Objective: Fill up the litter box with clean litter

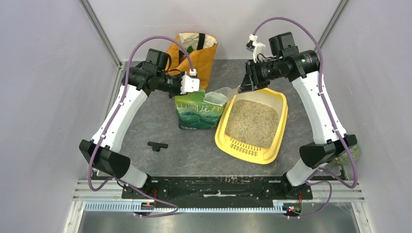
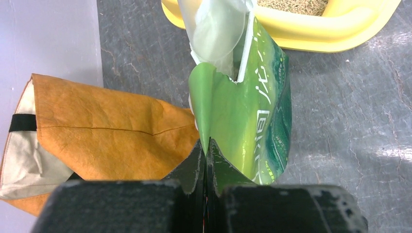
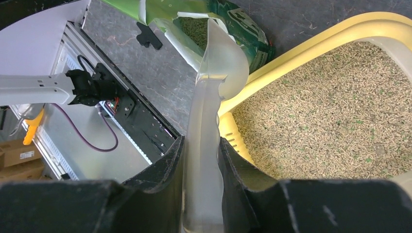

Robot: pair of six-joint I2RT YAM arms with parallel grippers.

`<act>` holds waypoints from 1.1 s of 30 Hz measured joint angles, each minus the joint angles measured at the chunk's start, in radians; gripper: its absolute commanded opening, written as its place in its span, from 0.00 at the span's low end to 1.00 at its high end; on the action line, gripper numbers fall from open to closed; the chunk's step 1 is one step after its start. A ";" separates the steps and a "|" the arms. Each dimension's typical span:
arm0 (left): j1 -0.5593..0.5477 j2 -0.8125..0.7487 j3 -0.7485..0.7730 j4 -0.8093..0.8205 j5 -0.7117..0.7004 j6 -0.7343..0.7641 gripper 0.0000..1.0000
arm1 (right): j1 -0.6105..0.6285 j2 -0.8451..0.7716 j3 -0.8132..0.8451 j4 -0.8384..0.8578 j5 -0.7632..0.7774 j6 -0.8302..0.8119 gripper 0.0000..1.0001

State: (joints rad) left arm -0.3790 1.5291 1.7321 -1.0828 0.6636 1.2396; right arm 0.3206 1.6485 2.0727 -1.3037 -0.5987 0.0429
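Yellow plastic litter box on the grey worktop, right of centre, slotted lip toward the arm bases. Its floor is covered edge to edge with beige litter, a few green flecks in it. Judged well along, perhaps near done.

Green bag just left of the box, close against its far-left corner, mouth open toward it. Granules show inside the mouth in the right wrist view.

Left hand: closed flat on a thin flap of the bag's torn top. Right hand: closed narrow on the handle of a translucent scoop, bowl at the bag's mouth. Cannot tell if the bowl carries a load.

Orange bag behind. Small black part on the worktop, well apart.

Risks from here:
- The flap is thin, slick film. If it slides out of the pinch, the bag sags and the mouth closes on the scoop.
- Smooth handle in a narrow grip. A twist would tip granules into the gap between bag and box.
- Bowl could catch the box's raised wall on the way across and shove the box.
- More litter may heap past the low slotted lip.
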 measured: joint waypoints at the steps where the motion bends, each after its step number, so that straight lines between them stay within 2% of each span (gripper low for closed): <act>1: -0.003 -0.005 -0.006 0.009 -0.003 -0.002 0.02 | 0.008 0.000 0.000 0.000 0.010 -0.001 0.00; 8: -0.020 -0.047 -0.062 0.068 -0.019 -0.015 0.02 | 0.052 0.047 -0.026 0.036 0.028 0.056 0.00; 12: -0.023 -0.047 -0.063 0.069 -0.033 -0.047 0.12 | 0.070 0.113 -0.040 0.066 0.006 0.098 0.00; 13: -0.020 -0.047 -0.063 0.069 -0.035 -0.066 0.23 | 0.072 0.129 -0.040 0.068 0.004 0.100 0.00; 14: -0.016 -0.047 -0.063 0.071 -0.035 -0.087 0.44 | 0.077 0.143 -0.040 0.068 0.003 0.105 0.00; 15: -0.007 -0.047 -0.063 0.075 -0.033 -0.113 0.85 | 0.080 0.158 -0.040 0.069 0.002 0.107 0.00; 16: 0.006 -0.047 -0.063 0.081 -0.025 -0.156 0.90 | 0.082 0.169 -0.040 0.068 0.002 0.108 0.00; 19: 0.081 -0.048 -0.067 0.119 0.034 -0.277 0.90 | 0.082 0.185 -0.040 0.068 0.001 0.115 0.00; 22: 0.200 -0.075 -0.124 0.230 0.105 -0.432 0.90 | 0.084 0.184 -0.040 0.068 0.001 0.117 0.00; 24: 0.261 -0.122 -0.211 0.324 0.121 -0.520 0.90 | 0.084 0.184 -0.040 0.068 0.002 0.118 0.00; 27: 0.288 -0.243 -0.420 0.514 0.109 -0.639 0.96 | 0.085 0.184 -0.040 0.067 0.002 0.117 0.00; 30: 0.309 -0.357 -0.607 0.620 0.135 -0.678 0.96 | 0.084 0.184 -0.040 0.065 0.002 0.117 0.00; 33: 0.339 -0.377 -0.661 0.631 0.169 -0.673 0.95 | 0.084 0.184 -0.040 0.064 0.002 0.114 0.00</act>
State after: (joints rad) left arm -0.0402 1.1526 1.0714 -0.4515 0.8326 0.5663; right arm 0.4049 1.8328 2.0331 -1.2400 -0.5972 0.1570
